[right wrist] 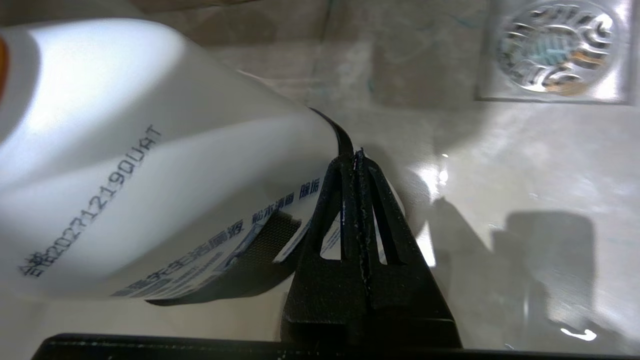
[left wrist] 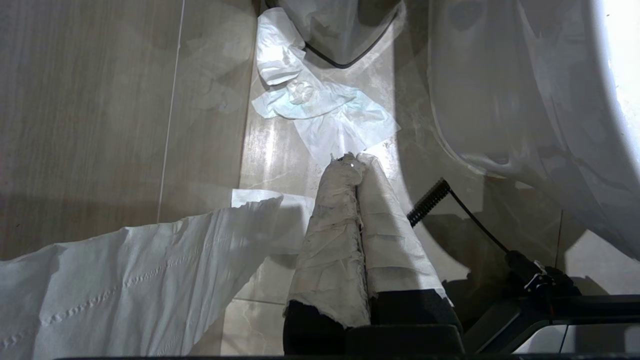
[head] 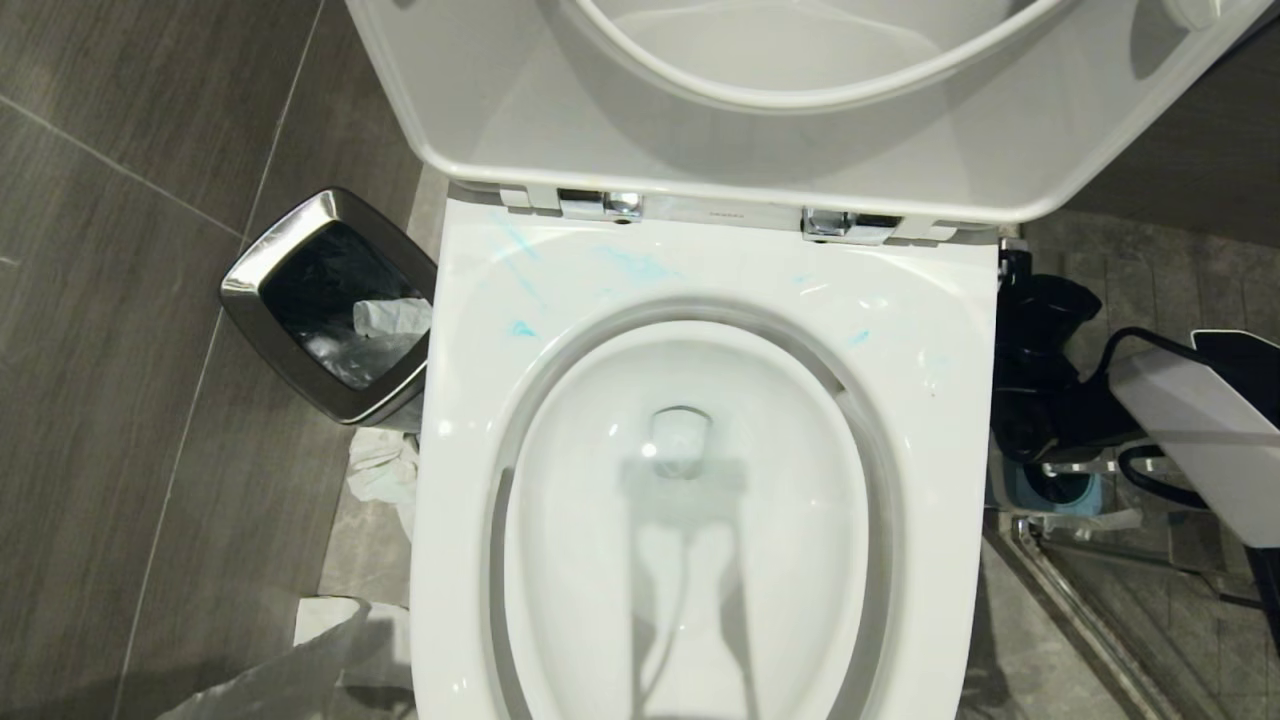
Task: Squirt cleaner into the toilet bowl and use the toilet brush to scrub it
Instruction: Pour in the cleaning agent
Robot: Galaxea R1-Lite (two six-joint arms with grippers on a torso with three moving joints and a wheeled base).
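Filling the centre of the head view, the toilet bowl [head: 700, 500] stands with seat and lid [head: 800, 120] raised along the top of the frame. Thin turquoise smears of the cleaner [head: 640, 265] mark the flat rim in the upper left of the bowl, below the chrome hinges [head: 625, 205]; fainter traces lie on the rim to the right. A steel-rimmed bin [head: 320, 300] with crumpled paper inside stands just beside the bowl at centre left, with more tissue [head: 385, 475] on the floor below it. At the right edge a white arm segment [head: 1200, 420] and black cabling appear, above a blue-and-grey object low by the bowl's side. The toilet brush cannot be made out. In the left wrist view, the left pincer [left wrist: 356, 162], wrapped in pale paper, is clenched and empty above the floor tiles, near a sheet of tissue [left wrist: 325, 110]. In the right wrist view, the right pincer [right wrist: 357, 155] is clenched with nothing between its fingers, its tips just beside a white bottle [right wrist: 125, 175] printed with blue lettering; a metal floor drain [right wrist: 555, 47] sits in the upper right.
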